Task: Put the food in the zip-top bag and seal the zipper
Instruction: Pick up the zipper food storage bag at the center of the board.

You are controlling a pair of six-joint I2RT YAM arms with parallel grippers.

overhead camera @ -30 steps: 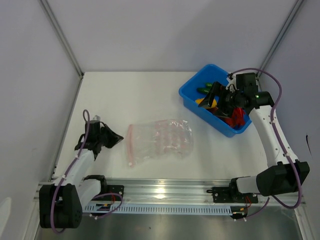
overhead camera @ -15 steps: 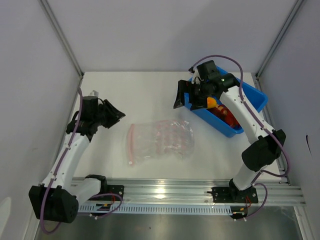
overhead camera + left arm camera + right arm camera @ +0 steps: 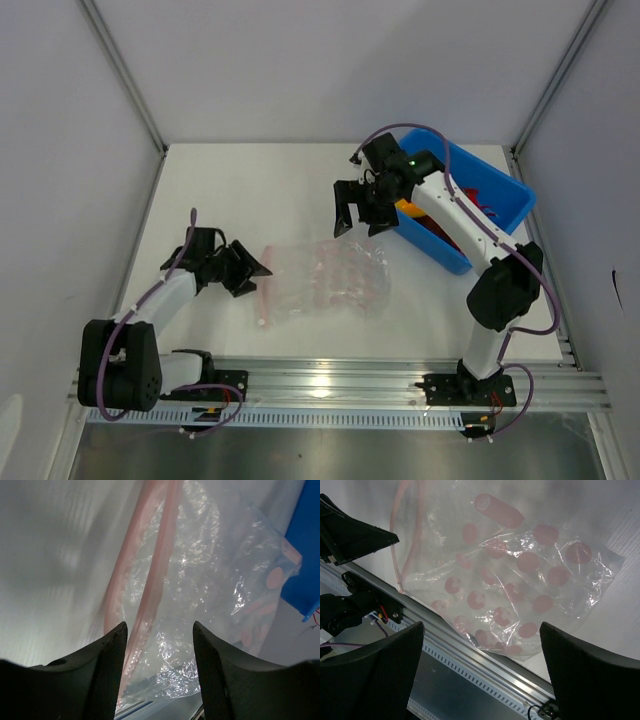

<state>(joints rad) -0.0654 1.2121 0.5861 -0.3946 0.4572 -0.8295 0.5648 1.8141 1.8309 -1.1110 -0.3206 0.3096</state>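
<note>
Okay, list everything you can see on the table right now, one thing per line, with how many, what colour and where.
zip-top bag: one, clear with pink spots, flat at the table's middle near the front
zipper: one, pale pink strip, along the bag's left edge
bin: one, blue, far right of the table
food: several pieces, orange-yellow and red showing, inside the bin; the right arm hides part, so no exact count
table: one, white, under everything
rail: one, silver, along the near edge
left end effector: one, black, open, low at the bag's zipper edge
right end effector: one, black, open, above the bag's far edge beside the bin
</note>
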